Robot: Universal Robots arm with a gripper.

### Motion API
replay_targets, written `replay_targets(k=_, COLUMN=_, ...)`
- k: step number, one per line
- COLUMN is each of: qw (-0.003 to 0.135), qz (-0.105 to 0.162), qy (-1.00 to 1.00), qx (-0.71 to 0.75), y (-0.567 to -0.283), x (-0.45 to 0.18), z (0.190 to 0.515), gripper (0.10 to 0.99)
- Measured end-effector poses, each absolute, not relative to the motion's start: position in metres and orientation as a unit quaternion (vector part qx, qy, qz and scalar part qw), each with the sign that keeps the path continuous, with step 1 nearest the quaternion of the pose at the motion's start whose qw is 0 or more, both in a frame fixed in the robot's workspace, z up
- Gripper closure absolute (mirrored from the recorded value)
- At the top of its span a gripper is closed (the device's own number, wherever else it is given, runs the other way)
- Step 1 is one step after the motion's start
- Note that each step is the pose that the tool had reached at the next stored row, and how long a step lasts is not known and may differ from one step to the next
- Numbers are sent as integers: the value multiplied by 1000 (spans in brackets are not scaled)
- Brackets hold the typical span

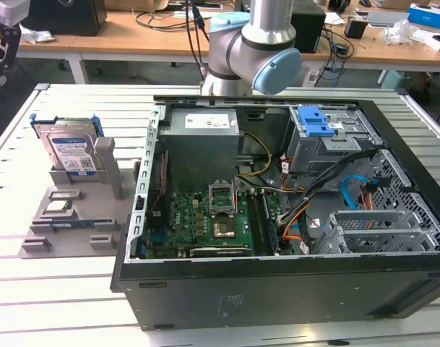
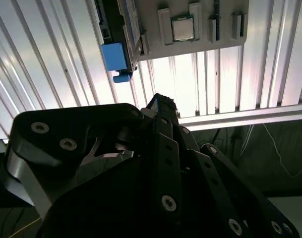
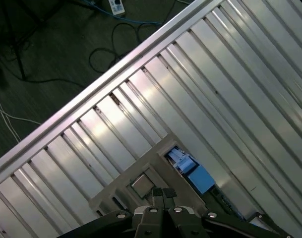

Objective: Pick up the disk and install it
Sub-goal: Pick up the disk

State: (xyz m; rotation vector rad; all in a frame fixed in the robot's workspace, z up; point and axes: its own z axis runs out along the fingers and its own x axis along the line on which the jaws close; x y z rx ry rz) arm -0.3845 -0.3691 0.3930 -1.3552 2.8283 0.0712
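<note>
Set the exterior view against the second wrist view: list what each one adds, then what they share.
The exterior view adds the open computer case with its motherboard, the drive cage with a blue latch, and a joint of the arm. The second wrist view adds the gripper, shut and empty. Shared: the disk standing in the grey holder, the small square chip lying on that holder, and the slatted table.

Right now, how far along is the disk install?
Nothing looks done: the disk stands upright in its grey holder, outside the case. In hand: nothing, the tool hangs empty above the slatted table near that holder. Left: the whole pick-up and install.
</note>
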Motion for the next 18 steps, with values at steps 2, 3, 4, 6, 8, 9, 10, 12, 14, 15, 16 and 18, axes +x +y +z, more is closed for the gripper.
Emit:
replay_targets(k=2, qw=2, qz=23, qy=896, qx=-443, y=-369, x=-385, z=393, gripper=980)
replay_targets(k=3, qw=2, qz=23, qy=894, qx=-447, y=-369, x=-385, z=393, gripper=980)
replay_targets(k=4, qw=2, qz=23, qy=892, qx=-452, y=-369, x=-385, z=393, gripper=980)
replay_targets(k=6, qw=2, qz=23, qy=888, qx=-460, y=-369, x=-385, z=393, gripper=980)
replay_targets(k=8, qw=1, qz=23, qy=879, qx=-477, y=-369, x=-385, z=393, gripper=980)
replay_targets(k=9, qw=1, qz=23, qy=875, qx=-483, y=-369, x=-385, z=393, gripper=980)
replay_targets(k=10, qw=1, qz=23, qy=870, qx=-492, y=-369, x=-385, z=393, gripper=980)
replay_targets(k=12, qw=0, qz=23, qy=864, qx=-502, y=-369, x=-385, z=393, gripper=980)
replay_targets(k=14, qw=0, qz=23, qy=860, qx=-511, y=-369, x=-385, z=393, gripper=980)
replay_targets(k=15, qw=0, qz=23, qy=857, qx=-514, y=-369, x=-385, z=393, gripper=980)
replay_targets(k=16, qw=0, qz=23, qy=855, qx=-518, y=-369, x=-385, z=393, gripper=980)
replay_targets(k=18, qw=0, qz=23, qy=850, qx=-526, y=-369, x=-385, z=393, gripper=980)
